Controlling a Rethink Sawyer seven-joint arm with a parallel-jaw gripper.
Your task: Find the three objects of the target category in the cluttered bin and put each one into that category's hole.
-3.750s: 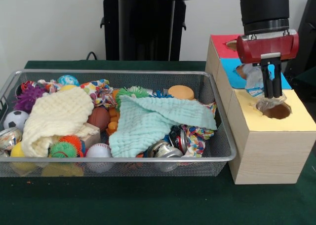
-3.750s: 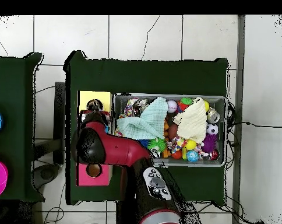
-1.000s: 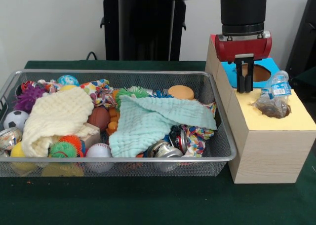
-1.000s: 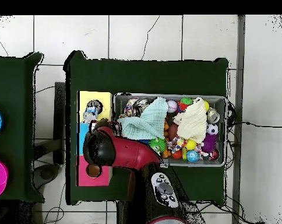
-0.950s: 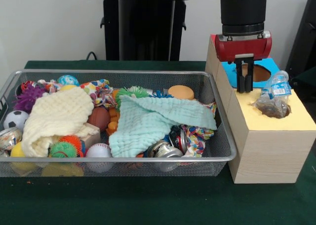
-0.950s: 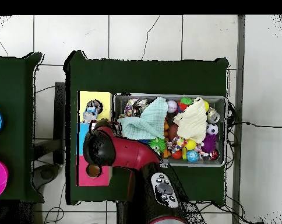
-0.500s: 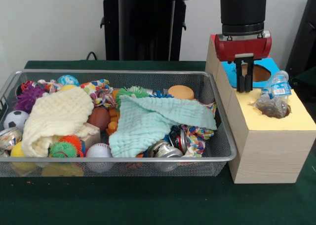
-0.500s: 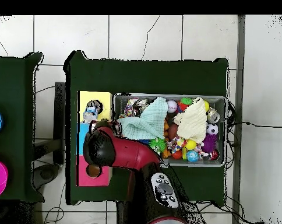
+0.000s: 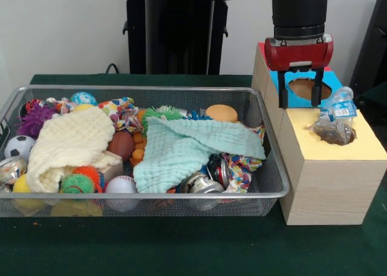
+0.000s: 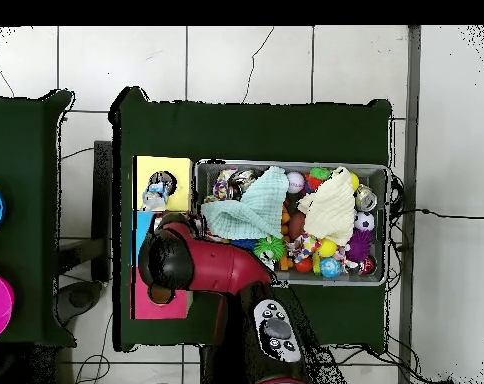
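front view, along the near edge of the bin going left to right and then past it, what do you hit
spiky orange-green ball → baseball → crushed can → bin corner → wooden box with the plastic bottle sticking out of its yellow hole

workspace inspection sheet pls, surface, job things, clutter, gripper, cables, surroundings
surface: table under dark green cloth.
job's things: wire mesh bin packed full; wooden sorting box beside it with yellow, blue and red tops; crumpled plastic bottle sticks half out of the yellow section's hole.
clutter: cream cloth, mint cloth, baseball, small soccer ball, crushed cans, spiky balls, rope toys.
grippers: gripper open, jaws apart and empty, above the blue section.
cables: black cable behind the bin; more on the floor in the overhead view.
surroundings: black pedestal, pale wall, tiled floor.
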